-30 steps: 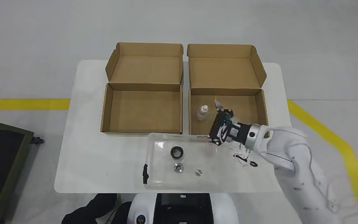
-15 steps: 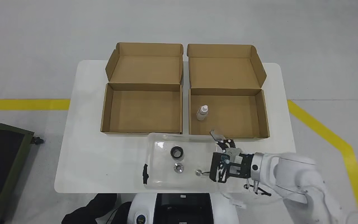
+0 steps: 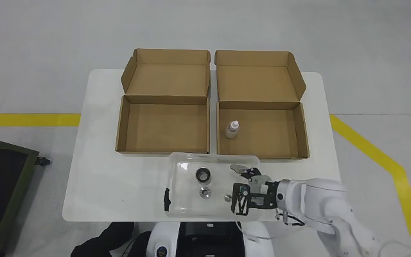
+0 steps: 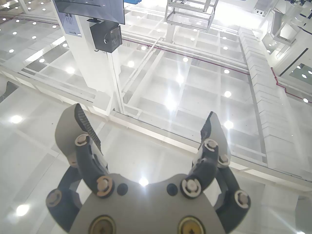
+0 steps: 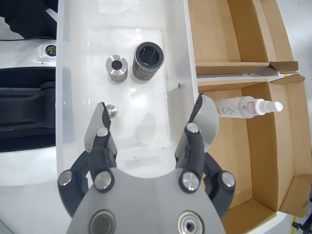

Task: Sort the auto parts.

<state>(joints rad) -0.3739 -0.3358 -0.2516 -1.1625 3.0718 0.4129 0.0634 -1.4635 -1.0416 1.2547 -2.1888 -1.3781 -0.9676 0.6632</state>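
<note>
A clear plastic bin (image 3: 183, 168) (image 5: 121, 8) at the table's front holds three metal parts. They are a black-bored bearing sleeve (image 3: 203, 174) (image 5: 147, 61), a steel cylinder (image 3: 205, 192) (image 5: 116, 68) and a small round steel piece (image 3: 227, 198) (image 5: 112, 110). My right gripper (image 3: 241, 186) (image 5: 151, 109) hangs open over the bin's right half, one fingertip just beside the small piece. A white spray bottle (image 3: 232, 128) (image 5: 248, 108) stands in the right cardboard box (image 3: 282, 132). My left gripper (image 4: 146, 120) is open, empty, pointing up at a ceiling.
Two open cardboard boxes stand side by side behind the bin; the left box (image 3: 164, 125) (image 5: 212, 25) is empty. Their lid flaps stand up at the far side. Bare white table (image 3: 103, 173) lies left of the bin.
My right gripper has moved from over the right box, where the spray bottle now stands, back and down to the bin, and now hangs over its right half.
</note>
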